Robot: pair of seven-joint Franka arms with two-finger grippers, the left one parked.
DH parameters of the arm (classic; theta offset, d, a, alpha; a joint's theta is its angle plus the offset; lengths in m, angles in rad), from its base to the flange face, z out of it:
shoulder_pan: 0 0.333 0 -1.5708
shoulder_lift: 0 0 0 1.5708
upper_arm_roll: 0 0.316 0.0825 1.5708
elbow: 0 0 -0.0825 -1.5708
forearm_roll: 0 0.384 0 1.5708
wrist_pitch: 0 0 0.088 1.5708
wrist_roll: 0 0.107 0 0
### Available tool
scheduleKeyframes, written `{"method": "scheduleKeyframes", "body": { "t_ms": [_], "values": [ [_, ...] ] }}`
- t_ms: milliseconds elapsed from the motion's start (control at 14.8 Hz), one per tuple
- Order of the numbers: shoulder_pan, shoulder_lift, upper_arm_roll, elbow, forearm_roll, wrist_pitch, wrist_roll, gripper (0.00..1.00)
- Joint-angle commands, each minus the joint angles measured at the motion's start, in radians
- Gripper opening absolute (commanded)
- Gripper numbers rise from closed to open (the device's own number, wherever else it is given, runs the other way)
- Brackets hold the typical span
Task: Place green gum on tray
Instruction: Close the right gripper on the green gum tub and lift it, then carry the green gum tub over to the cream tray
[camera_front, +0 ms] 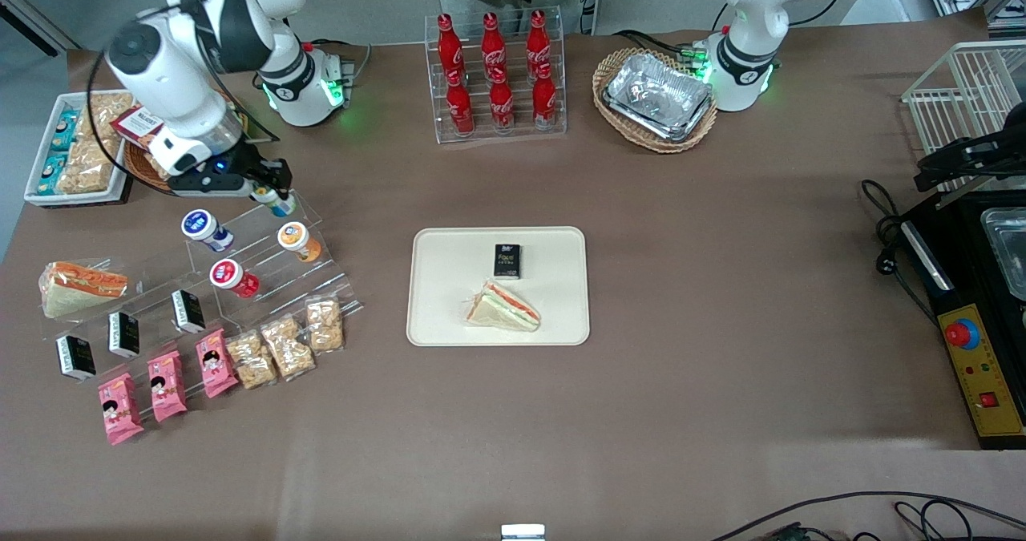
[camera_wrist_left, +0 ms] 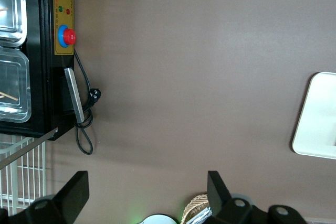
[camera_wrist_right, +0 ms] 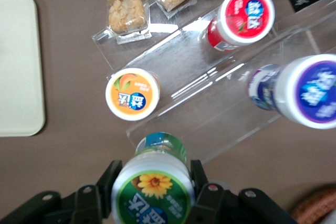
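Carrying the load cleanly means heading for bare tray [camera_front: 449, 300], nearer the camera and clear of the sandwich [camera_front: 505, 308]. Farther back, the end effector [camera_front: 271, 192] clamps the green gum [camera_wrist_right: 155, 184] above the clear rack [camera_front: 264, 260]; lift straight first.

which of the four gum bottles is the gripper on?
The green gum, the green-lidded bottle with a flower on its lid: the gripper is shut on it above the clear stand. The orange-, red- and blue-lidded bottles sit untouched on the stand.
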Motion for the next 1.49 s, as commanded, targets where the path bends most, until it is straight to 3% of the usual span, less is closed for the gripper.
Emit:
{"method": "scheduleKeyframes", "body": {
  "t_ms": [0,203,405,608,878,1216,1419],
  "values": [
    [0.001,-0.033,-0.040,0.247,0.018,-0.309,-0.046,0.16],
    [0.007,0.008,-0.016,0.483,0.030,-0.522,-0.017,0.16],
    [0.005,0.126,0.100,0.741,0.095,-0.670,0.162,0.16],
    [0.005,0.241,0.274,0.849,0.101,-0.669,0.409,0.16],
    [0.005,0.384,0.449,0.765,0.100,-0.415,0.653,0.16],
    [0.007,0.491,0.503,0.504,0.090,0.009,0.691,0.16],
    [0.018,0.605,0.504,0.475,-0.041,0.124,0.729,0.16]
  ]
}}
